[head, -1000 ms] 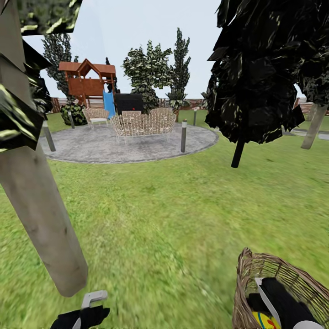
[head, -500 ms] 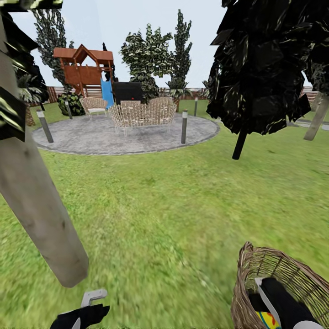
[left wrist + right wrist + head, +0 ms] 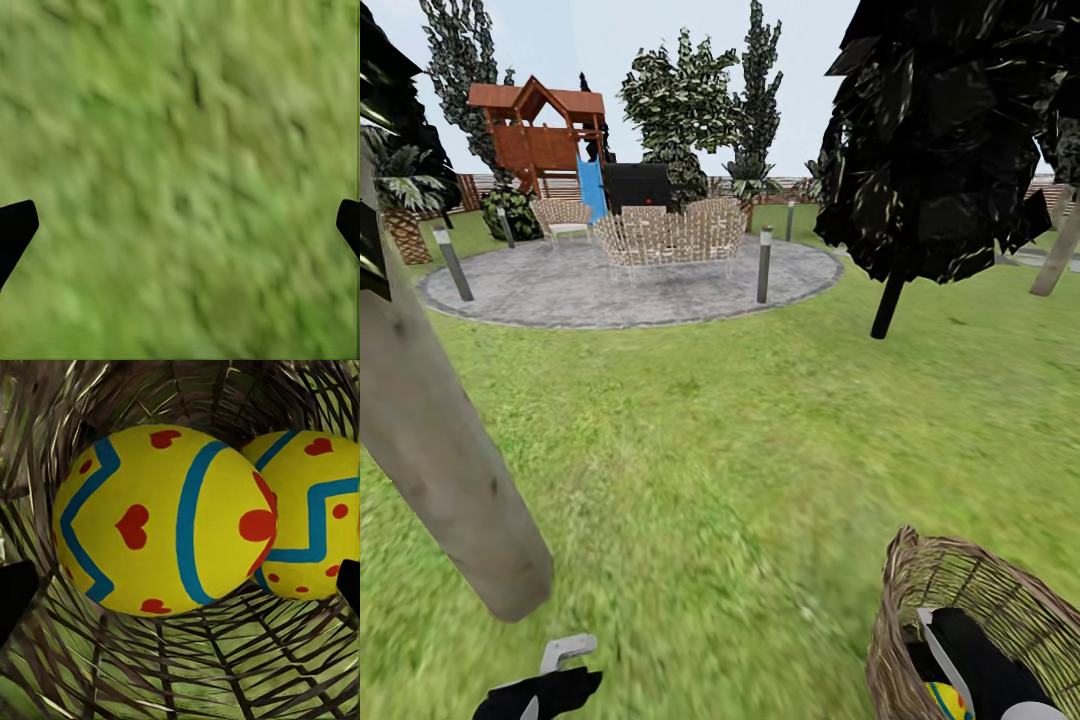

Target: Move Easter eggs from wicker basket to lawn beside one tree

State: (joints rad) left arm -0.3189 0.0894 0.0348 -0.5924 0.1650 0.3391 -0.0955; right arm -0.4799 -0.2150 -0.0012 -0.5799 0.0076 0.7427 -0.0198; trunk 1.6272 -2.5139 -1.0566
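Leaning at nine o'clock, pale trunk of the tree [image 3: 445, 470], base on the lawn [image 3: 720, 480]. At seven o'clock, left gripper [image 3: 180, 225], fingers spread wide over bare grass, holding nothing. Open grass through the middle up to the grey patio [image 3: 630, 290] at twelve. At five o'clock, wicker basket [image 3: 920, 580] with right gripper [image 3: 180, 585] inside, wide apart, near Easter eggs [image 3: 161, 521], two touching, none grasped.
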